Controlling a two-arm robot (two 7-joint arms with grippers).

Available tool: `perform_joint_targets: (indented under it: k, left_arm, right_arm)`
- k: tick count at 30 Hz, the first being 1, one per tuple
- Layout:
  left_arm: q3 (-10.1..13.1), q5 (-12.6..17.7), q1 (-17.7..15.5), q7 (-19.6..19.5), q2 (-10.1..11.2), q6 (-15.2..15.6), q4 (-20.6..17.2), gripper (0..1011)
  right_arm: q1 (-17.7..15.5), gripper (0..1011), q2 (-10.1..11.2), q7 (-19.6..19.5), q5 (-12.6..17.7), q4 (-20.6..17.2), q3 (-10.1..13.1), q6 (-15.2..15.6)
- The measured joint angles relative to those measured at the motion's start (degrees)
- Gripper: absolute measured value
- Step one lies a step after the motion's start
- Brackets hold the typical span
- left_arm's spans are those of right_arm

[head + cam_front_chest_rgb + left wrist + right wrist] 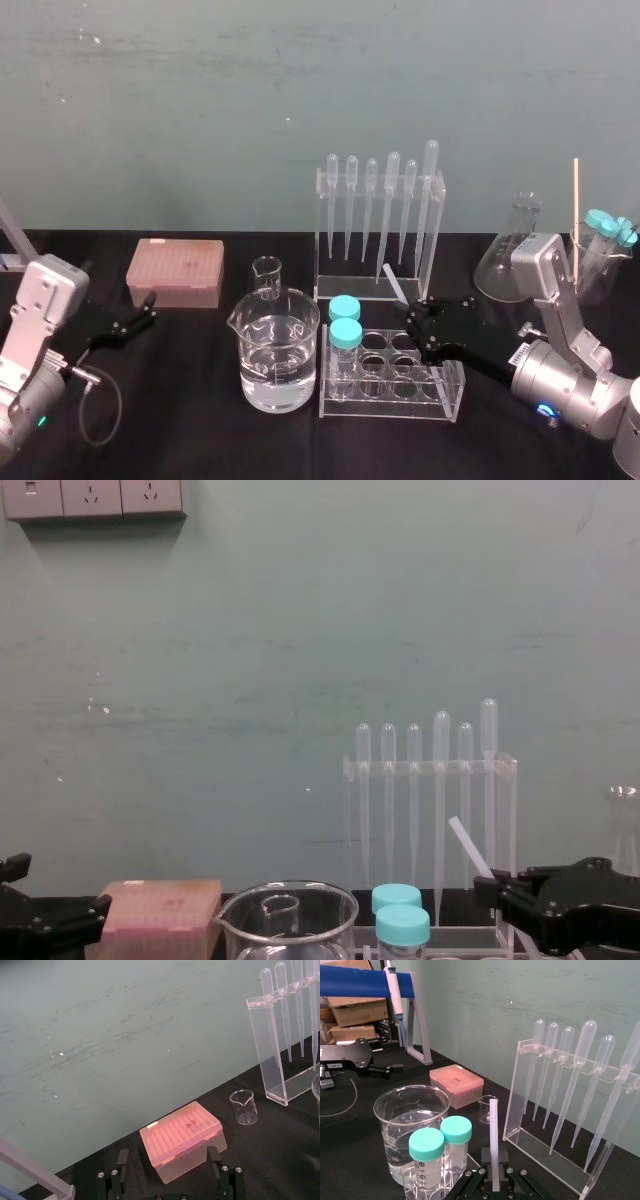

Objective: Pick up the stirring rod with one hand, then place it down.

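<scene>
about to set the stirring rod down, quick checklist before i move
1. Grip: right gripper shut on the stirring rod - ok.
2. Rod tip clear of the pipette rack: very close, gap unclear - cannot tell.
3. Bare table beneath the gripper: tube rack sits right by it - not ok.
4. Beaker out of the path: off to the robot's left - ok.
5. Left gripper out of the way: parked open by the pink tip box - ok.
</scene>
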Motion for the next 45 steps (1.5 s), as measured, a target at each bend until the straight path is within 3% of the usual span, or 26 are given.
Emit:
perform_joint_targets:
  k: [9,16,29,37,41,45]
  left_arm:
    - [0.0,0.0,0.0,0.0,0.0,0.0,0.0,1000]
    - [0.0,0.0,0.0,0.0,0.0,0.0,0.0,1000]
    - [0.0,0.0,0.0,0.0,0.0,0.0,0.0,1000]
    - [0.0,0.0,0.0,0.0,0.0,0.0,0.0,1000]
    - [0.0,0.0,0.0,0.0,0.0,0.0,0.0,1000]
    - [0.0,0.0,0.0,0.0,0.0,0.0,0.0,1000]
  right_arm:
    - [-0.2,68,-0.1,0.0,0.0,-0.1,0.3,-0.3]
    - [-2.1,68,-1.3,0.5,1.3,-1.5,4.2,-6.4]
    - [-0.9,68,-3.4,4.0,1.8,-2.4,7.9,-13.8]
    - [-1.6,68,-3.9,7.8,3.5,-0.9,10.9,-20.2]
    - [-2.7,68,-3.8,8.7,4.6,0.0,12.3,-21.5]
    - [-4.0,68,-3.7,8.5,4.7,0.5,13.3,-20.8]
